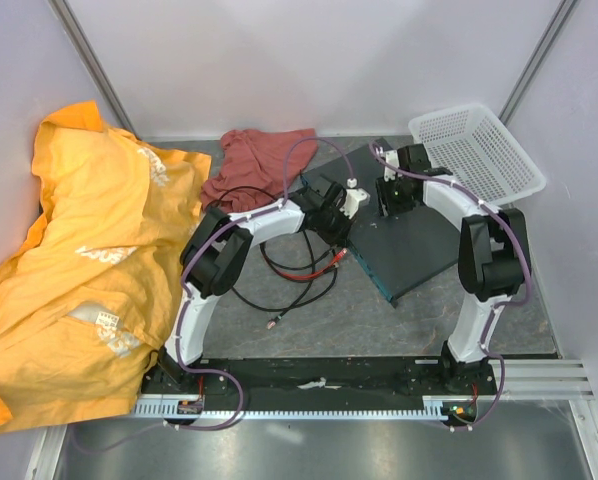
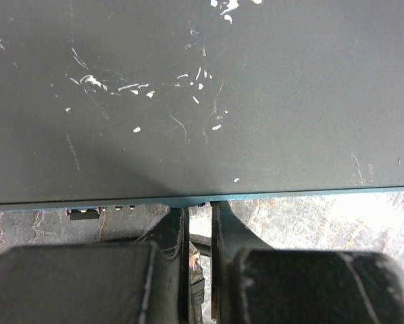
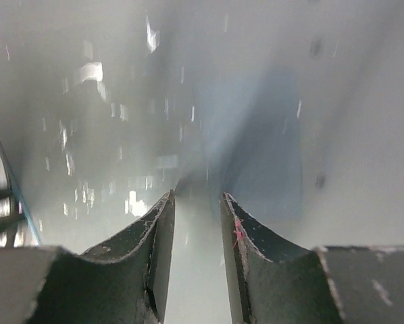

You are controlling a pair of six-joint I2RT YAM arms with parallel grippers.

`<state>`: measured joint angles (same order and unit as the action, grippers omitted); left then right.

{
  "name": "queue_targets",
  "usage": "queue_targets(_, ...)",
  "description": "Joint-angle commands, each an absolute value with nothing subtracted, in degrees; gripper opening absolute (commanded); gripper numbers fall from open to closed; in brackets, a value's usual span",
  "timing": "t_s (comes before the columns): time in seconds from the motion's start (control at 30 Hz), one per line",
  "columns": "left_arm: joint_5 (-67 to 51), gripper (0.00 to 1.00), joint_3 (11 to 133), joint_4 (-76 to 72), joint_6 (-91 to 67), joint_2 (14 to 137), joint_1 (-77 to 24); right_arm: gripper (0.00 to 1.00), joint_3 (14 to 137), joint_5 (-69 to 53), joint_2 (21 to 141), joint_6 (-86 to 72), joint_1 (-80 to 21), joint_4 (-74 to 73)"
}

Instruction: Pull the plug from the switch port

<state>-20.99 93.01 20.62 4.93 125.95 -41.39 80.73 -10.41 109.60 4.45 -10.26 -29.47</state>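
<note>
The switch (image 1: 414,245) is a flat dark slab with a teal long edge, and it lies right of centre. In the left wrist view its scratched top (image 2: 202,101) fills the upper part. My left gripper (image 1: 331,215) is at the teal edge (image 2: 310,194). Its fingers (image 2: 223,233) are closed, and beyond them lies the plug (image 2: 196,270), which has a clear tip and a grey boot. The tip stands back from the edge, out of the port. My right gripper (image 1: 394,192) moves over the switch top (image 3: 256,135). Its fingers (image 3: 160,236) are slightly parted and hold nothing.
Black and red cables (image 1: 299,268) loop on the table left of the switch, with a loose plug end (image 1: 271,323). A red cloth (image 1: 254,160) and a big orange garment (image 1: 79,250) lie at the left. A white mesh basket (image 1: 479,150) stands at the back right.
</note>
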Motion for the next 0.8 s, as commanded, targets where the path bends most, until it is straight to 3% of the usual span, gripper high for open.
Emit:
queue_targets(0.0,-21.09,0.02,87.99,7.21,4.92,120.51,-42.01,0.4,75.07,-12.55,101.79,4.56,-9.67,-31.12)
queue_targets(0.2,-22.15,0.02,84.39,8.44,4.22,118.31,-41.31,0.41,67.77,-14.93,92.47,7.38,-9.67,-29.79)
queue_targets(0.33,-22.06,0.01,82.27,8.35,4.75,117.16,-40.78,0.38,66.18,-26.16,91.32,13.34,-10.28,-32.16)
queue_targets(0.77,-23.64,0.01,73.22,8.61,3.69,110.84,-38.76,0.36,61.0,-26.63,86.75,17.75,-11.87,-33.57)
